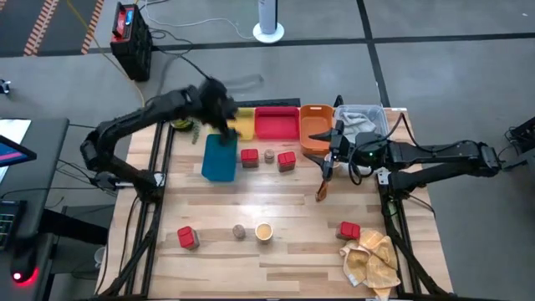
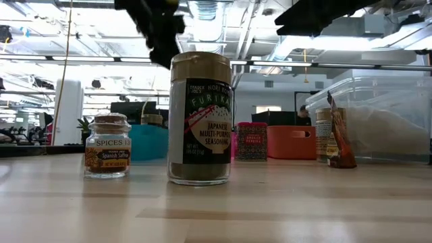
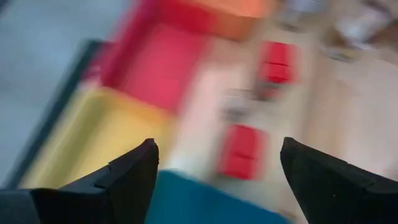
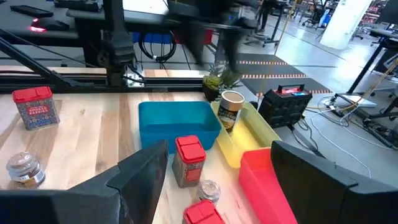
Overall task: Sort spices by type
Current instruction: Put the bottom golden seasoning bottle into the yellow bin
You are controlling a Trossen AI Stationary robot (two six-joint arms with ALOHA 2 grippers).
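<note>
The left claw (image 1: pixel 219 113), released and empty, is blurring above the yellow tray (image 1: pixel 242 124) at upper centre, where a tan jar (image 4: pixel 231 110) is standing; careless swinging could topple it. The right claw (image 1: pixel 334 155) is waiting open.

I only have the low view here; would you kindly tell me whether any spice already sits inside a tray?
Observer: Yes, one tan jar stands in the yellow tray.
Operator: Thank you. Is the left claw carrying anything?
Observer: No, the left claw is open and empty, up near the teal tray.
Operator: And the right one?
Observer: The right claw is open and empty too, close to the orange tray.
</note>
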